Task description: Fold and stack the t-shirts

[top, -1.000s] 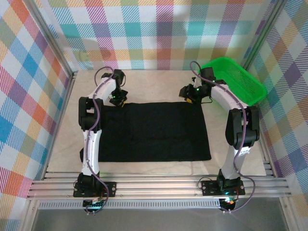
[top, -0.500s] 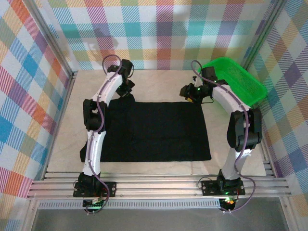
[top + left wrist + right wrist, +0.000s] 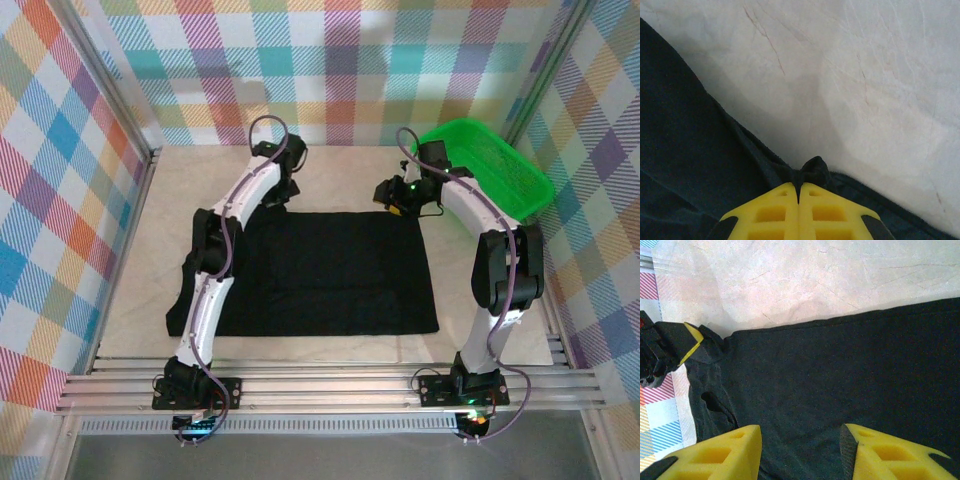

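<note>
One black t-shirt (image 3: 330,275) lies spread flat on the table. My left gripper (image 3: 799,185) is shut on a small pinch of its far hem (image 3: 815,170), near the shirt's far-left corner (image 3: 270,208). The corner's cloth is bunched and drawn toward the middle. The left gripper (image 3: 692,342) also shows at the left of the right wrist view, holding that corner. My right gripper (image 3: 800,432) hovers open over the shirt's far-right part (image 3: 400,205), with cloth (image 3: 830,375) below and nothing between its fingers.
A green plastic basket (image 3: 490,170) stands at the back right, just beyond the right arm. Bare pale tabletop (image 3: 330,180) runs behind the shirt up to the checked back wall. A metal rail (image 3: 330,385) borders the near edge.
The left arm has swung right along the shirt's far edge, carrying the far-left corner with it, and its jaws have finished shutting. The right arm has stayed put.
</note>
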